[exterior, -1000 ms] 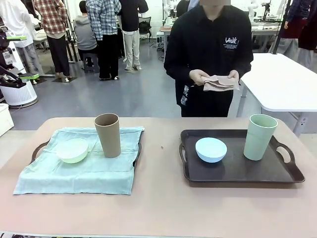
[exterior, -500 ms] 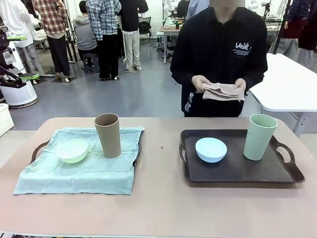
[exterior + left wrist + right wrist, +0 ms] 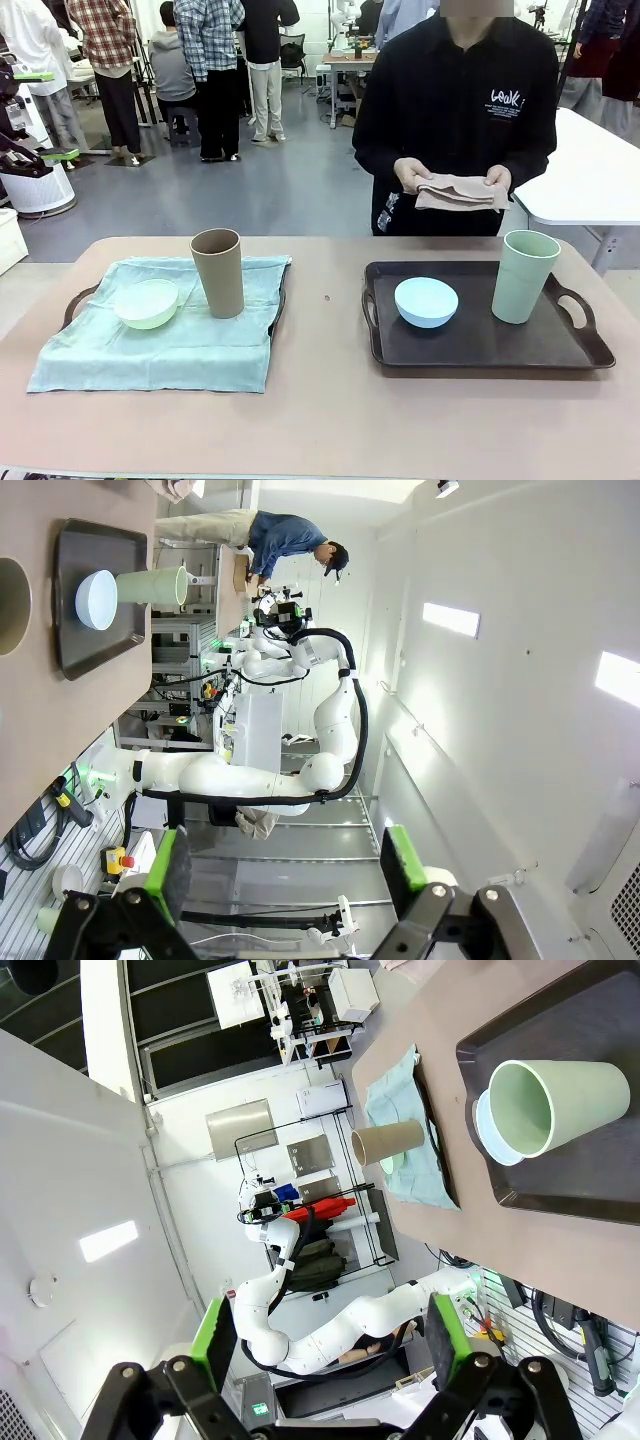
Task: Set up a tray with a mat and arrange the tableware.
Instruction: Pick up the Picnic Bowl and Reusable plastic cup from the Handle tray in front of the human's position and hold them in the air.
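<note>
The worktop (image 3: 320, 420) carries two trays, well apart. The left tray (image 3: 76, 302) is covered by a teal mat (image 3: 170, 345). On the mat the tan-brown cup (image 3: 218, 272) stands upright with the pale green bowl (image 3: 146, 303) just beside it. This setting is judged complete.

The right tray (image 3: 470, 345) is dark and bare, with no mat under its ware. The pale green cup (image 3: 524, 276) stands at its right end and the light blue bowl (image 3: 426, 301) at its left, apart from each other.

The person at the far side holds a folded tan cloth (image 3: 458, 192) in both hands, beyond the worktop. It is judged to be the second mat, not yet laid. Remaining work, as judged: clear the right tray, lay the cloth, reset cup and bowl.

On the left gripper (image 3: 288, 865) and the right gripper (image 3: 330, 1332) the fingers are spread wide, grasping nothing, clear of the worktop.
</note>
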Tool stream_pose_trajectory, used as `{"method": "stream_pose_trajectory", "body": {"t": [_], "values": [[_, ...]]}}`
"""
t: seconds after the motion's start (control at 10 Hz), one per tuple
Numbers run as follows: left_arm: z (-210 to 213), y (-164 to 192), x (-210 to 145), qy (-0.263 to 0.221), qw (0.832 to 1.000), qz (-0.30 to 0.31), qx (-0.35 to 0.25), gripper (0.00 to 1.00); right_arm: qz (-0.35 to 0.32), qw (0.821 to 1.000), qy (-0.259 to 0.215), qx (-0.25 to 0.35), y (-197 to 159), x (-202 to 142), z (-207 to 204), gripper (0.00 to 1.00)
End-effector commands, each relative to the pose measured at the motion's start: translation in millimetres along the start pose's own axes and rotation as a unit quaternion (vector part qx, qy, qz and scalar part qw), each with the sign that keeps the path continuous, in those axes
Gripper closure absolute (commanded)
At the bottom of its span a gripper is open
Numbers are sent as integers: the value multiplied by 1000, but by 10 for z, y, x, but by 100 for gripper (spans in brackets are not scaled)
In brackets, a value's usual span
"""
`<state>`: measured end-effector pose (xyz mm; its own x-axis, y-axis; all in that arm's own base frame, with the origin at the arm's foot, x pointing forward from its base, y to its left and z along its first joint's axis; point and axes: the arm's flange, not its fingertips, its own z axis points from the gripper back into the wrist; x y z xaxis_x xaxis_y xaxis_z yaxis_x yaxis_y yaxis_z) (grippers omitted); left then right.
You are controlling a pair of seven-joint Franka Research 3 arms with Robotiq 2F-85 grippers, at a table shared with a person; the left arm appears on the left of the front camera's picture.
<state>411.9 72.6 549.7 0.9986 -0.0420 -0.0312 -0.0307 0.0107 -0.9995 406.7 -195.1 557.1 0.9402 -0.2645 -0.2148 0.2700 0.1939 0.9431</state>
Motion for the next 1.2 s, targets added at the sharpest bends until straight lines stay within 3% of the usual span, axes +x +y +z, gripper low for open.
{"method": "stream_pose_trajectory", "body": {"t": [0.0,0.1,0.2,0.3,0.4,0.5,0.6,1.1], "values": [[0,0,0,0,1000,0,0,0,33,996,69,-51,14,-71,29,0],[-140,-77,25,19,999,-21,46,0,129,975,126,-129,57,-82,29,0],[-319,-158,27,23,994,-38,96,0,165,965,126,-159,107,-86,18,0],[-465,-247,-7,22,986,-68,152,0,209,943,168,-199,117,-113,26,0],[-598,-364,-101,28,967,-121,223,0,258,907,240,-228,109,-153,41,0],[-638,-425,-193,24,964,-133,229,0,132,966,145,-170,143,-206,-47,0],[-502,-293,2,40,986,-66,148,0,132,966,145,-170,143,-206,-47,0],[-502,-293,2,40,986,-66,148,0,132,966,145,-170,143,-206,-47,0]]}}
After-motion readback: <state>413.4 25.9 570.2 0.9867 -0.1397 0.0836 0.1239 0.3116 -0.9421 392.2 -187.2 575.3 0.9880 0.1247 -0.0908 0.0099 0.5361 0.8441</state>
